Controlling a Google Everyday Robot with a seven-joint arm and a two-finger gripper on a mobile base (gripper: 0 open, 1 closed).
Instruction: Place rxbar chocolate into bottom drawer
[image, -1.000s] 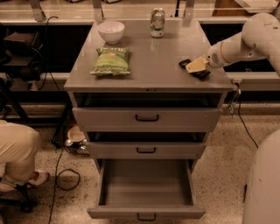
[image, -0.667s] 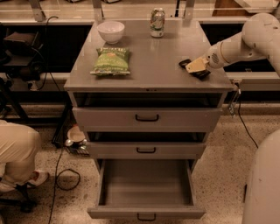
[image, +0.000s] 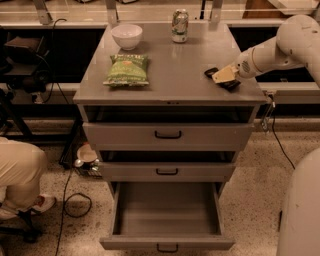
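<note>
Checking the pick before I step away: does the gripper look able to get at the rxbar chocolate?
Probably yes: the gripper is right over the rxbar chocolate near the right edge of the cabinet top, nothing between them.

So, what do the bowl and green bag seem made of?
The bowl looks like glazed ceramic or plastic: white, smooth, glossy. The green bag seems thin plastic film: crinkled, puffy. The gripper is by the black bar at the right edge of the cabinet top.

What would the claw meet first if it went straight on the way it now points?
Probably the rxbar chocolate, lying just ahead of the claw at the cabinet top's right edge; contact cannot be judged.
</note>
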